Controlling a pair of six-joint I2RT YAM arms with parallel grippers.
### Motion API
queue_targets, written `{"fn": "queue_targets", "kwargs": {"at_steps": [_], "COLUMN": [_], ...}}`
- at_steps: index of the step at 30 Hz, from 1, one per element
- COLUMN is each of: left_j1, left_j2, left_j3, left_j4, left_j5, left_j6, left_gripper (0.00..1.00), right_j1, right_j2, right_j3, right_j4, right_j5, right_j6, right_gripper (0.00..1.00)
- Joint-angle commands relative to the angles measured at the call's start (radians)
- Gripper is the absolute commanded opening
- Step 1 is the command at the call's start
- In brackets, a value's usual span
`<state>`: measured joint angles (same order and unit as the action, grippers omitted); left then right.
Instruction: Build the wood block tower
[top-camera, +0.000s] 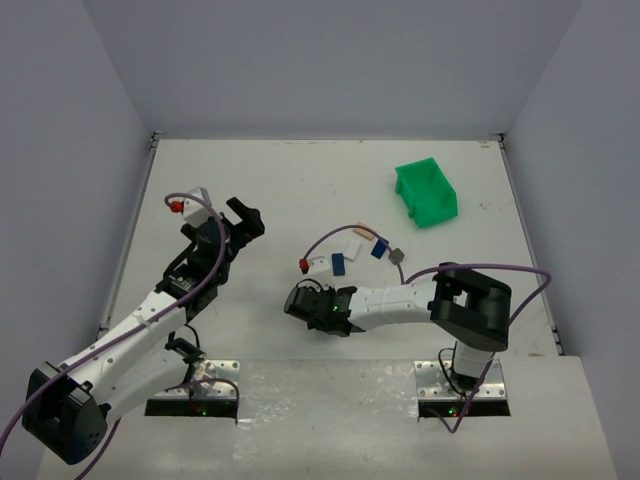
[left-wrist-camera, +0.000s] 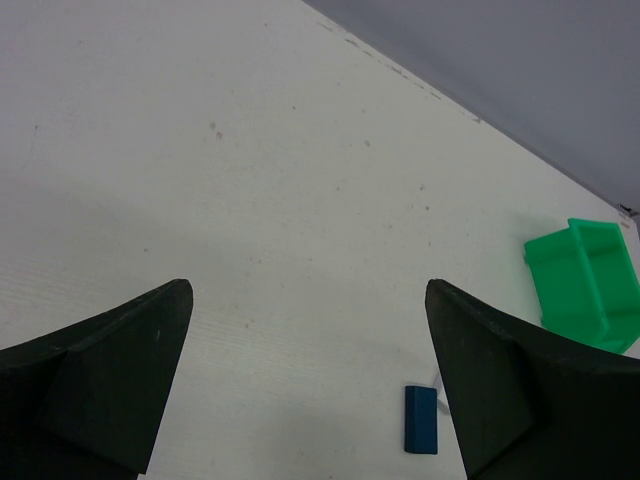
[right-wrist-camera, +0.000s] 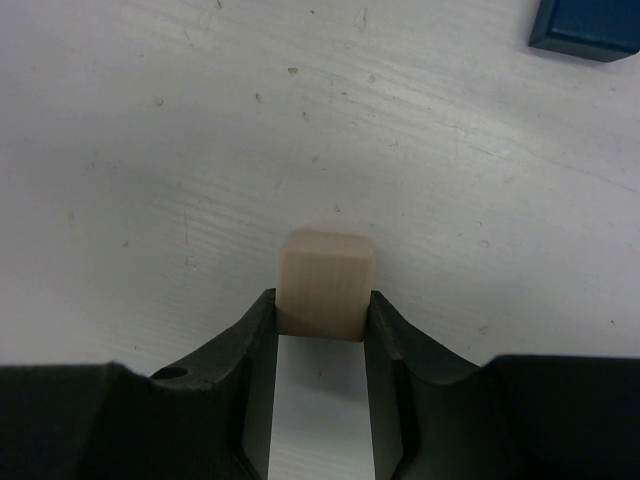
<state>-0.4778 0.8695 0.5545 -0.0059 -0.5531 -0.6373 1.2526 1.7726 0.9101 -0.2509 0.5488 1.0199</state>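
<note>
Near table (top-camera: 280, 180) centre lie two blue blocks (top-camera: 338, 264), one grey cube (top-camera: 397, 254); right gripper (right-wrist-camera: 320, 312) clamps one tan cube (right-wrist-camera: 326, 272), left gripper (left-wrist-camera: 310, 330) gapes wide.

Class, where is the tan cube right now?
Right wrist view, low centre: the tan cube sits pinched in the right gripper, a blue block at top right.

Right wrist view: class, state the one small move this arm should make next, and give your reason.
Probably let go of the tan cube, shut in the right claw, by opening the claw: the cube already stands on the table.
</note>
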Motion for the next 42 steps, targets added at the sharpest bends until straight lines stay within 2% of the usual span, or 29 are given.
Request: {"fn": "queue_targets", "kwargs": {"at_steps": [1, 4, 9, 13, 18, 25, 32, 37, 38, 41, 42], "left_j1": [0.007, 0.007, 0.007, 0.008, 0.007, 0.007, 0.007, 0.007, 0.007, 0.007, 0.007], "left_j2": [-0.017, -0.013, -0.011, -0.020, -0.027, -0.025, -0.032, -0.038, -0.040, -0.044, -0.044], "left_j3": [-0.004, -0.001, -0.001, 0.001, -0.001, -0.001, -0.001, -0.005, -0.004, -0.007, -0.009], "left_j4": [0.020, 0.017, 0.015, 0.009, 0.009, 0.009, 0.009, 0.009, 0.009, 0.009, 0.009], "left_j5": [0.001, -0.003, -0.007, -0.025, -0.034, -0.032, -0.031, -0.039, -0.042, -0.061, -0.068], "left_j6": [-0.007, -0.006, -0.007, -0.016, -0.017, -0.019, -0.021, -0.019, -0.016, -0.018, -0.018], "left_gripper": [1.00, 1.00, 1.00, 1.00, 1.00, 1.00, 1.00, 1.00, 1.00, 1.00, 1.00], "right_j1": [0.005, 0.005, 0.005, 0.005, 0.005, 0.006, 0.005, -0.015, -0.029, -0.084, -0.163], "right_j2": [-0.001, 0.005, -0.003, -0.047, -0.098, -0.083, -0.106, -0.222, -0.289, -0.408, -0.474], "right_j3": [0.045, 0.051, 0.056, 0.040, -0.002, 0.005, -0.010, -0.052, -0.079, -0.125, -0.155], "right_j4": [0.005, 0.008, -0.007, 0.018, 0.130, 0.124, 0.117, 0.096, 0.094, 0.087, 0.082], "right_j5": [0.018, 0.007, 0.013, 0.017, -0.069, -0.103, -0.064, -0.003, 0.031, 0.068, 0.056], "right_j6": [0.035, 0.032, 0.036, 0.020, -0.034, -0.018, -0.025, -0.080, -0.112, -0.196, -0.248], "right_gripper": [0.39, 0.50, 0.59, 0.61, 0.64, 0.65, 0.67, 0.70, 0.76, 0.84, 0.87]}}
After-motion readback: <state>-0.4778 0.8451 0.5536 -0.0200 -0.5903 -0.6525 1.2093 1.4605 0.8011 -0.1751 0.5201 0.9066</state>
